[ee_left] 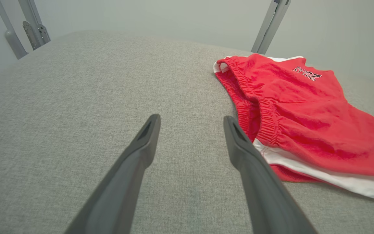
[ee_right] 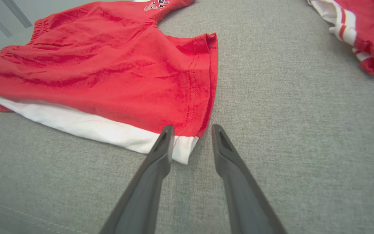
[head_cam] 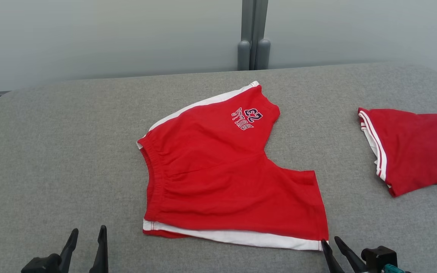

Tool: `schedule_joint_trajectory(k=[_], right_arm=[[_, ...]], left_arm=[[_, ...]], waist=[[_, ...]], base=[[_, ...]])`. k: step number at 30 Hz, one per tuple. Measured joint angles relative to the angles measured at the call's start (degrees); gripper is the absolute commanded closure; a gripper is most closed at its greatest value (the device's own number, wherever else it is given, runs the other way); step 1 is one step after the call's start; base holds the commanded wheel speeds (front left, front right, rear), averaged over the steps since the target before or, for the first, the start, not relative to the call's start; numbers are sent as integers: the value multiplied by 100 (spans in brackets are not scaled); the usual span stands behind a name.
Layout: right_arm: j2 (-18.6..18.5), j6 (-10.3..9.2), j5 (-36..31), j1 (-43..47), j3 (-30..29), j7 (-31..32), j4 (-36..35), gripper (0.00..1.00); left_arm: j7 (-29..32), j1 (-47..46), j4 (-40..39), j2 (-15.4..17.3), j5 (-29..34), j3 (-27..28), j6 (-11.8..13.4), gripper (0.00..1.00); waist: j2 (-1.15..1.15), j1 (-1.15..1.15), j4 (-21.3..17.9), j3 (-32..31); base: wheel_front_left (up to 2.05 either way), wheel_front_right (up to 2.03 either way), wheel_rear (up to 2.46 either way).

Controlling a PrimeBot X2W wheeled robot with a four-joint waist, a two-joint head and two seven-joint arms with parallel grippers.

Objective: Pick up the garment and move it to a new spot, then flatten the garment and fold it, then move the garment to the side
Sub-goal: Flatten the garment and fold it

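Left gripper: jaws wide apart, holding nothing. In its wrist view only bare cloth of the grey fabric-covered table shows between the fingers.

Red cotton shorts with white side stripes and an elastic waistband lie spread on the table, ahead of both grippers and between them. From the left gripper they sit ahead and to its right. The gathered waistband is the nearest part, just beside that gripper's right finger in the wrist view. I can't tell whether they touch.

Right gripper: jaws partly apart, a clear gap between the fingers, and nothing clamped. Its tips sit at the near corner of the shorts' leg, where the white stripe meets the hem. In the right wrist view that white corner lies at the tip of the left-hand finger and reaches a little into the gap. The other finger is over bare table. I can't tell whether there is contact.

The rest of the shorts runs ahead and to the left of the right gripper. The dark "23" print is on the far leg, upside down in the head view.

A second red garment with white-striped trim lies ahead and to the right of the right gripper, well apart from the shorts.
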Motion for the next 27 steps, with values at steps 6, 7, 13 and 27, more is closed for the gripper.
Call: schedule_joint_trajectory(k=[6,7,13,27], right_arm=[[30,51,0,-31,7,0,246,53],[35,52,0,-37,7,0,272,53],[89,113,0,-138,10,0,401,62],[140,257,11,-360,94,0,609,100]], left_arm=[[0,-10,41,-49,81,33,-66,0],[0,-13,44,-53,89,51,-67,0],[0,-34,58,-75,127,151,-152,0],[-1,-197,760,-171,176,-594,-410,0]], waist=[[0,0,31,24],[0,0,36,24],[0,0,49,29],[0,0,-17,134]], base=[[0,0,0],[0,0,0],[0,0,0],[0,0,0]])
